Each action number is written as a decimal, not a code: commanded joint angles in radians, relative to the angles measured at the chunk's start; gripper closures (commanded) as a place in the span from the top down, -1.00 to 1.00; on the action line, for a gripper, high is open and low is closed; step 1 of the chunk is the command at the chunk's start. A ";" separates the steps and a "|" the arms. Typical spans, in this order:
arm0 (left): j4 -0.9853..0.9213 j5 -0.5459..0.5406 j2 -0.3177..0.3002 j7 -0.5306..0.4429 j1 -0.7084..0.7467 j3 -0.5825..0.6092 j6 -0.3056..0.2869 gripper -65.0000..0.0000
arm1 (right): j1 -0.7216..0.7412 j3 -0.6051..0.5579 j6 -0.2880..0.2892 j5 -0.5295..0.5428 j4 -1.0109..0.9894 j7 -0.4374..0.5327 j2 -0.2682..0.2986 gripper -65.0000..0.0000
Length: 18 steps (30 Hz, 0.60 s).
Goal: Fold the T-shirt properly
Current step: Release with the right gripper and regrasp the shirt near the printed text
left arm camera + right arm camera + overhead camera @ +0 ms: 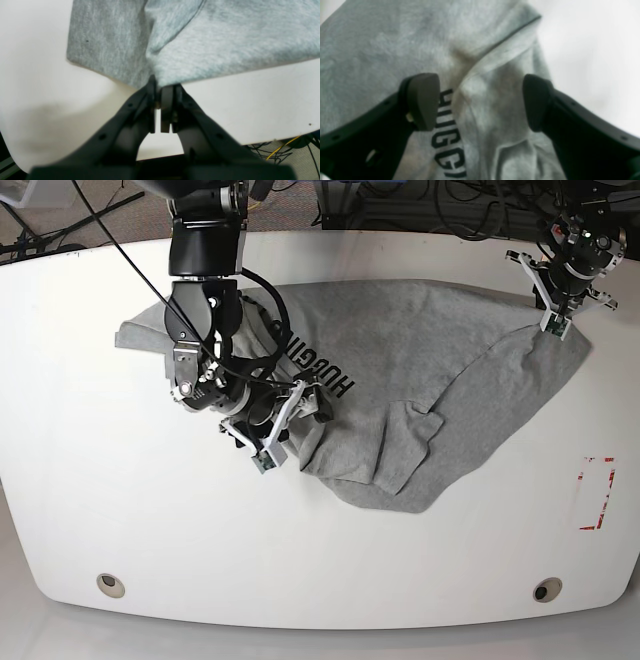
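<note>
Lettering (448, 135) between right gripper (480, 102) tips

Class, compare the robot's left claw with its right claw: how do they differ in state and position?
The left claw is shut on the hem of the T-shirt; the right claw is open, holding nothing. The left claw is at the shirt's edge; the right claw is above its lettering. Both are black and at the same shirt.
</note>
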 commanded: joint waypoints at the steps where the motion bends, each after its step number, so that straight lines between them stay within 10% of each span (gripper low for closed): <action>1: 0.016 -0.005 -0.010 -0.014 -0.003 -0.007 0.002 -1.00 | 0.035 -0.008 -0.009 0.012 -0.008 0.017 -0.014 0.50; 18: 0.016 -0.005 -0.010 -0.014 -0.017 -0.006 0.002 -1.00 | 0.046 -0.118 -0.315 -0.009 -0.094 0.158 0.006 0.50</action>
